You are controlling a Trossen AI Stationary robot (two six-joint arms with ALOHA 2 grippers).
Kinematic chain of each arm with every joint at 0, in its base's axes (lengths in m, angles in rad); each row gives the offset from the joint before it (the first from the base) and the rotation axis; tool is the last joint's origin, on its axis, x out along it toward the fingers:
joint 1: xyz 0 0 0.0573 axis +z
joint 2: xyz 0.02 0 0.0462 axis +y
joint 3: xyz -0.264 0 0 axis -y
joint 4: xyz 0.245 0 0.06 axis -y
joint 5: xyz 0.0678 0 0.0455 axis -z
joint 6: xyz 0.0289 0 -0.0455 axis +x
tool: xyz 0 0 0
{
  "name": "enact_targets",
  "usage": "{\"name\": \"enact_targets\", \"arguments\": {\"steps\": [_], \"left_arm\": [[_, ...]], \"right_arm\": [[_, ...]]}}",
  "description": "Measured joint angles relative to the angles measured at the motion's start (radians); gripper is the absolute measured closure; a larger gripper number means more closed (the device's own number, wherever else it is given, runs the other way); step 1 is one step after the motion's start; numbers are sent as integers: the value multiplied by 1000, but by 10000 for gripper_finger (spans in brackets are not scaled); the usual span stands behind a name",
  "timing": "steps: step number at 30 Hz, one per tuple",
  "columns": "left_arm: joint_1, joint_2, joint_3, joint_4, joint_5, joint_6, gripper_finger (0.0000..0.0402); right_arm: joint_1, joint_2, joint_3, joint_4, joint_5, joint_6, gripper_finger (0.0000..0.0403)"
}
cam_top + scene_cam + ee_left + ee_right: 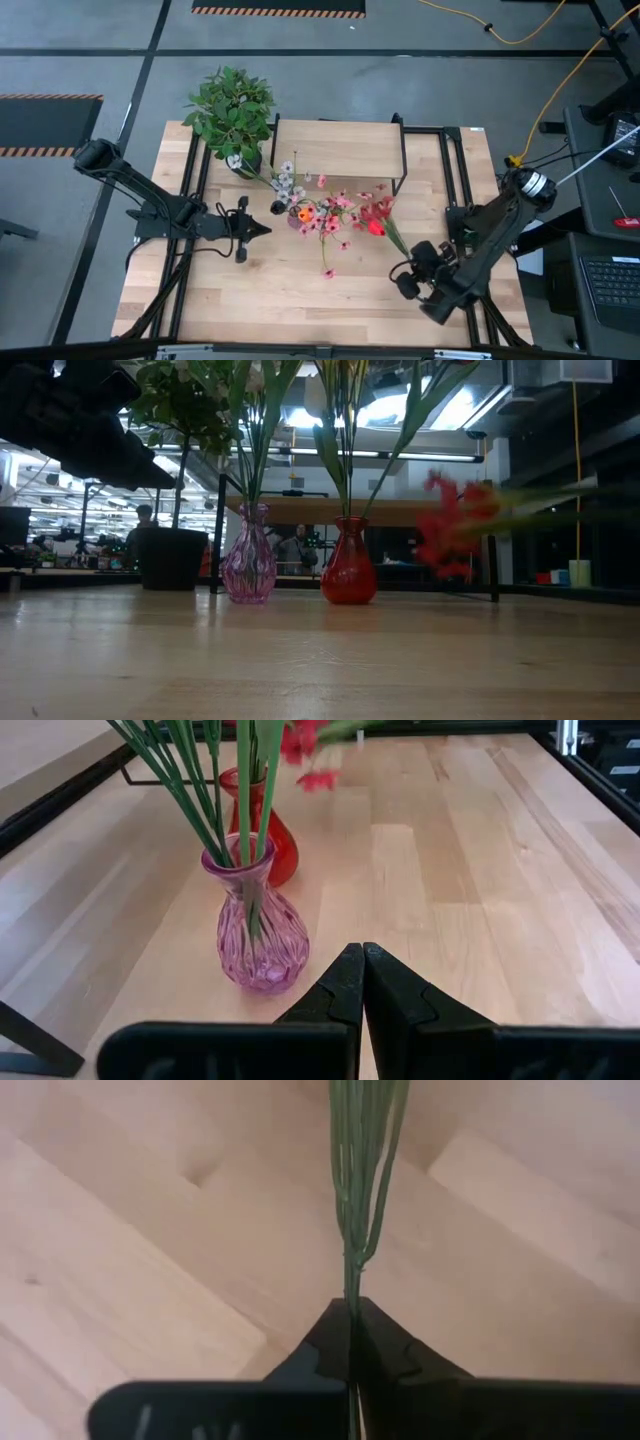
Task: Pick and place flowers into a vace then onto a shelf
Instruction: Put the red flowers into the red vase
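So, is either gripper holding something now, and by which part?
The right gripper pinches a red flower at the end of its green stem. The left gripper holds nothing.

In the low view the red bloom (452, 525) at centre right is a blur, its stem smearing off toward the right edge. The tops of the flowers (345, 400) in both vases are cut off by the upper edge. The right wrist view shows only a green stem (358, 1170) splitting into several thin ones running out of the top of the frame, its bloom out of sight. From above, the vases (296, 216) are hidden under the blooms. The left arm (75, 420) is cropped at upper left.
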Motion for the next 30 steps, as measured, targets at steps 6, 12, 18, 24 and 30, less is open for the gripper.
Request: {"name": "enact_targets", "arguments": {"steps": [6,12,18,24,30], "left_arm": [[0,0,0,0,-9,0,396],[0,0,0,2,-17,-10,396],[0,0,0,3,-17,-26,396],[0,0,0,4,-36,-26,396],[0,0,0,4,-36,-26,396]], "right_arm": [[58,-64,1,-60,90,57,401],[69,-72,1,-139,185,108,401],[69,-72,1,-171,334,101,400],[69,-72,1,-260,453,135,399],[61,-72,1,-282,721,134,401]]}}
